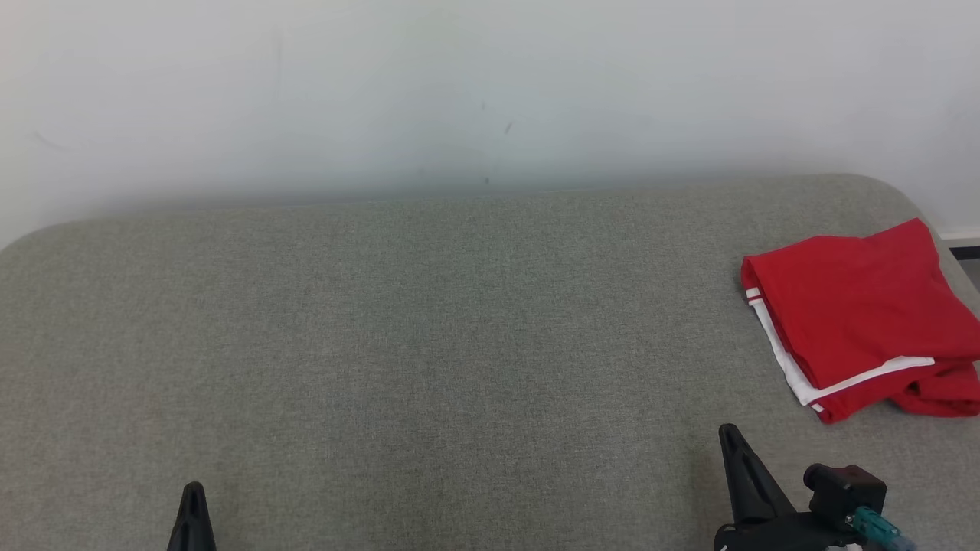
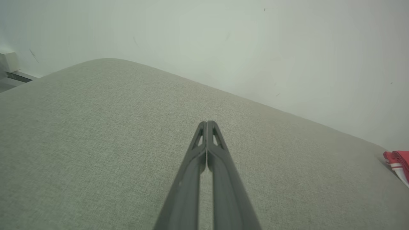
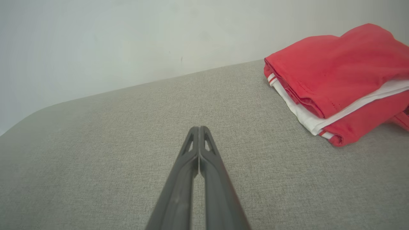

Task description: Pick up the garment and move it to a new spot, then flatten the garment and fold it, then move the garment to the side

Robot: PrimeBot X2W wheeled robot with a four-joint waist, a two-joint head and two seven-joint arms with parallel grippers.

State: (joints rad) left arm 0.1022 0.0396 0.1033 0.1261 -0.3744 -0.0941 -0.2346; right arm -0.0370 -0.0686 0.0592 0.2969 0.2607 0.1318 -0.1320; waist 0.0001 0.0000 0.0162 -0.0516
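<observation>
While both claws rest low at the near edge of the grey fabric-covered desk (image 1: 429, 321), the red garment (image 1: 857, 306) with white trim lies folded at the desk's right side, close to the rounded far corner by the pale wall (image 1: 459, 92). The left claw (image 2: 207, 123) is pinched together, fingertips touching, gripping nothing, well apart from the garment. The right claw (image 3: 198, 128) is likewise closed and empty, near the garment but not touching it.
</observation>
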